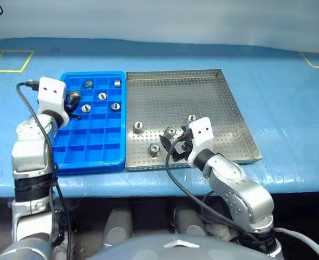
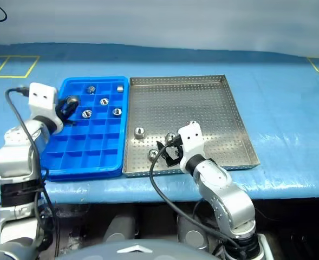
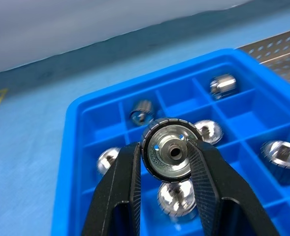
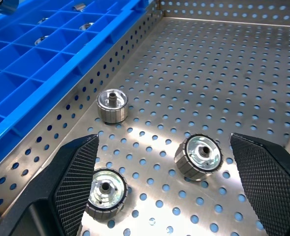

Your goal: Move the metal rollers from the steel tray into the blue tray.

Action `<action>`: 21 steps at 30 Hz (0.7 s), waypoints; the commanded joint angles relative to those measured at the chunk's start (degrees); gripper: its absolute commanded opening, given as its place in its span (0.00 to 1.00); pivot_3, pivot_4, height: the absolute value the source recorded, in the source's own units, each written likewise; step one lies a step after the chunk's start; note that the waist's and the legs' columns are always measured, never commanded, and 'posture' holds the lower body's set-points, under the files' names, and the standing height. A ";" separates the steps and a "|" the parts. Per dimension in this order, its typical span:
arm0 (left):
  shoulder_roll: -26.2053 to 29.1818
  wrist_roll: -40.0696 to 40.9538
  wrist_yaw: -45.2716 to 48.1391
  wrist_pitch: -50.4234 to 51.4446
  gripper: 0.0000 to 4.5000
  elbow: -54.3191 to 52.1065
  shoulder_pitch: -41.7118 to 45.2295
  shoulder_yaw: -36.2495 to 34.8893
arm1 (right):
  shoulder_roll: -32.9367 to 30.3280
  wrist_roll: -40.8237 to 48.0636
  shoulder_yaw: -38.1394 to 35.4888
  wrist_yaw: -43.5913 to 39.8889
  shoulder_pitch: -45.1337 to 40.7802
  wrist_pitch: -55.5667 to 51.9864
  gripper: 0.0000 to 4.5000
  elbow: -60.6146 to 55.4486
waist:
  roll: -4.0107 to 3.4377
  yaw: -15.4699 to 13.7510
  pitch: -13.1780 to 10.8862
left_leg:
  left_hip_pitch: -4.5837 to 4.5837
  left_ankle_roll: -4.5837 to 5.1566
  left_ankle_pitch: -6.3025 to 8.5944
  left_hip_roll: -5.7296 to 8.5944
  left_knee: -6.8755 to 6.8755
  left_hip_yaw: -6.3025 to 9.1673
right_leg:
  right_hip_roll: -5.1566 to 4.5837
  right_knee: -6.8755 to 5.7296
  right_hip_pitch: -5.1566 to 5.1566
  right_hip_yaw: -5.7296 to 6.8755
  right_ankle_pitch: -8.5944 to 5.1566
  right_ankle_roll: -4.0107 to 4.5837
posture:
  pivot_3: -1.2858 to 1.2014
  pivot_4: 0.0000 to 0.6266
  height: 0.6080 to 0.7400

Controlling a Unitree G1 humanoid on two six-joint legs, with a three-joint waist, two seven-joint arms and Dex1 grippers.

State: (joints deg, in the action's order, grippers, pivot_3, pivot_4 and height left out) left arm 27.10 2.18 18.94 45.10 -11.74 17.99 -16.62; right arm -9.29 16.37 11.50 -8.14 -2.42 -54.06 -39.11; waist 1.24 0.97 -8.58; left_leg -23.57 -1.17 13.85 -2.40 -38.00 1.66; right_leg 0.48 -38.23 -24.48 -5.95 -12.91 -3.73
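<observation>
The blue tray (image 1: 94, 149) lies left of the steel tray (image 1: 202, 92), their long sides touching. Several metal rollers (image 1: 102, 96) rest in the blue tray's far compartments. My left gripper (image 1: 72, 99) hovers over that tray's left side, shut on one roller (image 3: 172, 150) gripped by its rim between both fingers. Several more rollers (image 1: 138, 127) lie loose in the near half of the steel tray. My right gripper (image 4: 172, 169) hangs open just above them, with one roller (image 4: 200, 156) between its fingers and another (image 4: 104, 191) by its left finger (image 4: 76, 177).
Both trays sit on a blue-covered table (image 1: 278, 81) whose front edge runs just below them. Yellow tape marks (image 1: 10, 60) lie at the far left and far right. Black cables (image 1: 173, 173) trail from both wrists.
</observation>
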 commanded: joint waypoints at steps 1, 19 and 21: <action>-0.36 -0.65 -3.89 1.96 0.25 -4.76 -1.96 -2.68 | -0.11 0.50 0.43 -1.01 -1.05 1.05 1.00 -0.48 | 0.01 -0.47 0.00 | 0.00 -0.01 0.00 0.00 0.00 0.00 | 0.00 0.00 0.00 0.00 0.00 0.00 | 0.57 0.24 1.00; -4.28 1.23 -9.52 5.90 0.54 -6.65 -6.57 -1.77 | -0.21 0.08 0.05 -0.91 0.30 0.60 1.00 -1.35 | 0.03 -0.63 0.01 | 0.04 -0.09 -0.05 -0.04 0.01 0.00 | 0.03 0.05 0.03 0.05 0.02 -0.03 | 0.56 0.24 1.00; -5.62 3.36 -9.51 5.68 0.68 -7.56 -4.32 -3.14 | -0.10 -0.05 -0.14 -0.59 0.67 0.62 1.00 -1.66 | 0.03 -0.49 0.01 | 0.03 -0.09 -0.06 -0.05 0.01 0.00 | 0.03 0.06 0.02 0.05 0.02 -0.03 | 0.55 0.24 1.00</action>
State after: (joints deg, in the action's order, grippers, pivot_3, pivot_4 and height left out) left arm 22.06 3.86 9.89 51.07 -15.93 11.33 -18.15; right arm -9.52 16.22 11.85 -9.06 -1.76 -54.09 -38.55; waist 1.27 0.48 -8.57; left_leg -23.55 -1.27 13.80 -2.44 -38.00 1.66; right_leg 0.51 -38.17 -24.46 -5.90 -12.88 -3.76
